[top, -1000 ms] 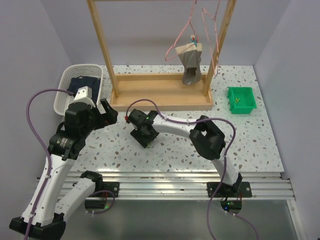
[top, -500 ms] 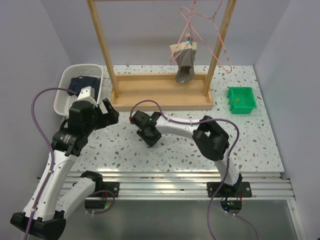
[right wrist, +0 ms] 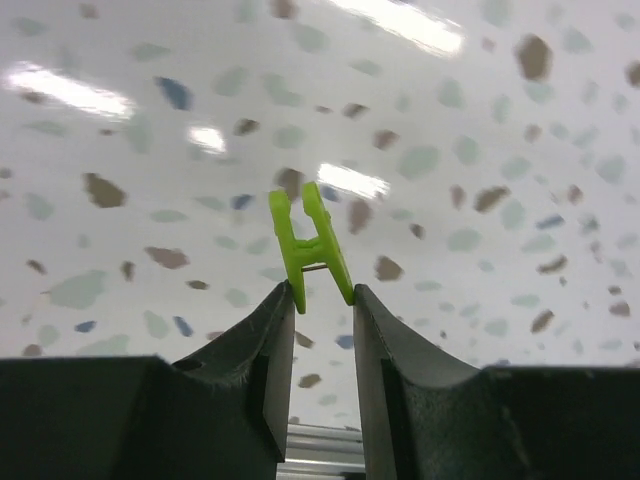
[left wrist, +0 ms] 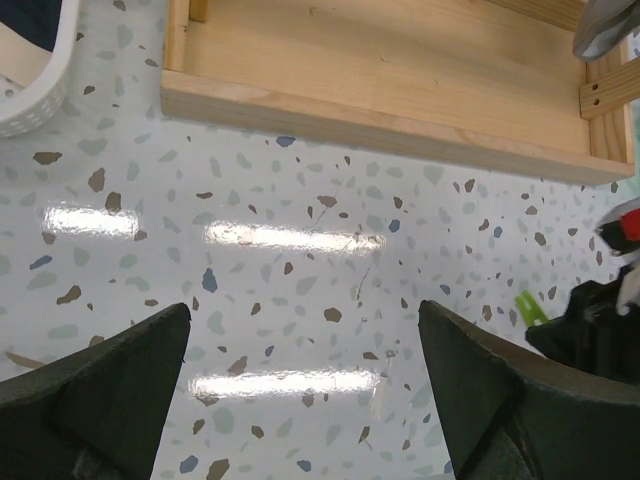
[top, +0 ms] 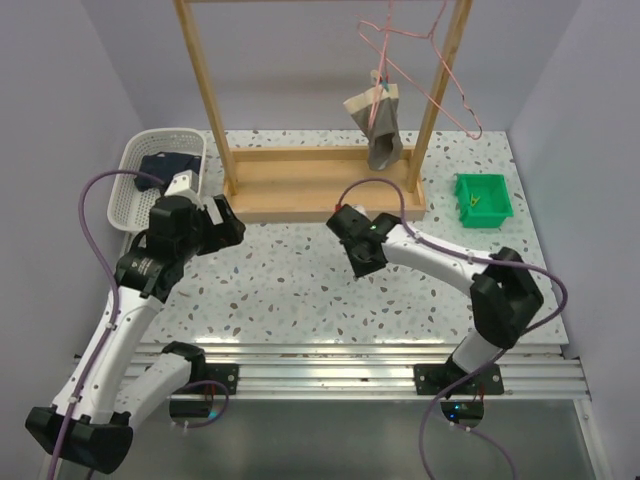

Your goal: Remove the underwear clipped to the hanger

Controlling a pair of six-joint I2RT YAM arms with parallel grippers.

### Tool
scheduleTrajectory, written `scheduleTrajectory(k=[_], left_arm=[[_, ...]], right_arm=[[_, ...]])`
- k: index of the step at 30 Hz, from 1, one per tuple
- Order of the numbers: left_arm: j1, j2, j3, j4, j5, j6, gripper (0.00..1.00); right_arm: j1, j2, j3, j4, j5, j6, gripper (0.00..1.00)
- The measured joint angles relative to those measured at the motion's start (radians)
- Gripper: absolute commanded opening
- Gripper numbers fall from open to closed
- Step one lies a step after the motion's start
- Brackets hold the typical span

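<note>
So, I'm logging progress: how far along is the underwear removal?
Done: navy pair lies in the white basket. In hand: right gripper pinches a green clip; left gripper is open, empty. Left: grey pair hangs on the pink hanger.

You are working in a robot lab test cell, not a home. Plain lilac walls (top: 60,90) box in a speckled table (top: 300,290). A left arm (top: 115,325) and a right arm (top: 435,258) stand on aluminium rails (top: 320,360), and purple cables (top: 84,205) hang loose. The laundry is staged: underwear (top: 380,125) on a bare wooden rack (top: 320,185), a white basket (top: 120,185) and a green bin (top: 485,220).
</note>
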Motion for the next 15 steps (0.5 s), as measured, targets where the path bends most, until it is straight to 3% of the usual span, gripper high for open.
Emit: scheduleTrajectory(k=[4,8,15], left_arm=[[0.000,0.031,-0.022,0.036,0.024,0.000,1.00],[0.000,0.073,-0.039,0.066,0.053,0.000,1.00],[0.001,0.168,-0.047,0.164,0.143,-0.001,1.00]], right_arm=[[-0.129,-0.154,-0.122,-0.045,0.114,0.095,0.00],[-0.343,-0.223,-0.154,-0.064,0.212,0.134,0.00],[-0.664,-0.139,0.006,-0.001,0.322,0.111,0.00]])
